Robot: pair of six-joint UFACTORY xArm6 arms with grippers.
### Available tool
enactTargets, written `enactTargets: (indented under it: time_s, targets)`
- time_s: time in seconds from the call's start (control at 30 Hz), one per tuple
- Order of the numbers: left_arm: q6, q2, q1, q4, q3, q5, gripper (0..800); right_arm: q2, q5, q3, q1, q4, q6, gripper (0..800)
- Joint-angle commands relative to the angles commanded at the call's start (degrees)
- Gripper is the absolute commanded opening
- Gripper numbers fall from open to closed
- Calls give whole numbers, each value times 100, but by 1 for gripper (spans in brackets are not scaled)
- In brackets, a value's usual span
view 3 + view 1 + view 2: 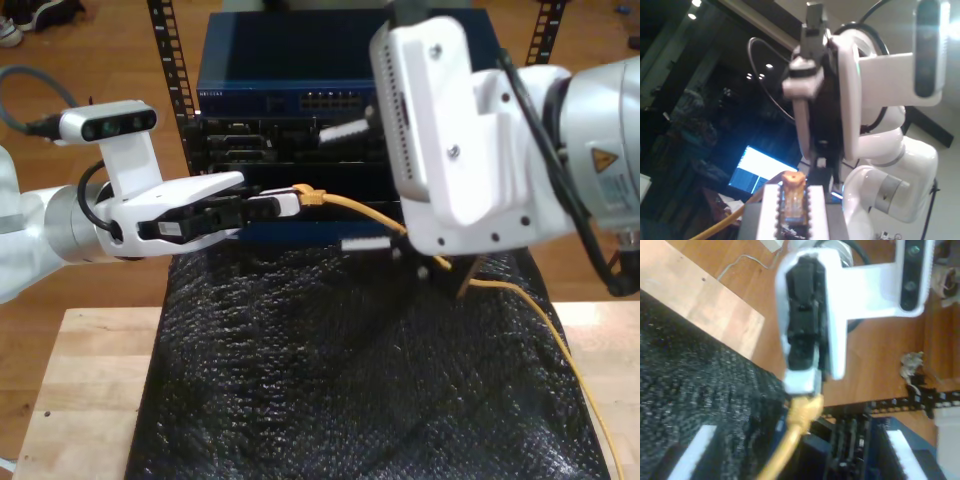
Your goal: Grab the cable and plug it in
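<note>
Two grippers, one cable, one rack unit.

Item 1: the cable. Thin, yellow and round-sheathed, with a moulded boot and small clear plug at the tip. It runs from the first gripper across the mat, passes under the second arm and trails off toward the exterior view's right. The tip is held in the air just in front of the rack unit, not yet seated in anything.

Item 2: the first gripper. Its white ridged pads are closed on the plug, with the boot sticking out beyond the fingertips. This short hold keeps the tip pointing back into the gripper, not at the rack face.

Item 3: the second gripper. Its pads stand well apart, and the cable passes between them with no contact visible. It seems placed to steady the slack.

Item 4: the rack unit. A dark blue metal box with a row of small ports along its front.

Item 5: the mat. Black, pebbled bubble sheet laid over a pale wooden table, presumably as padding.
</note>
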Motion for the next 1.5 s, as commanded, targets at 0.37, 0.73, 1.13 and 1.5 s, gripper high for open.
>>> enactTargets:
  time_s: [0.37, 0.73, 1.13, 1.5]
  targets:
    - [-44, 0, -18, -88, 26, 211, 6, 26, -9, 35, 211, 0, 0, 535]
    - [-53, 0, -26, -88, 35, 273, 7, 53, -35, 35, 220, 9, 18, 418]
    - [-246, 44, -26, -88, 26, 396, 7, 97, -141, 62, 246, 9, 26, 310]
    - [-264, 44, -26, -88, 26, 396, 11, 97, -176, 62, 273, 9, 26, 281]
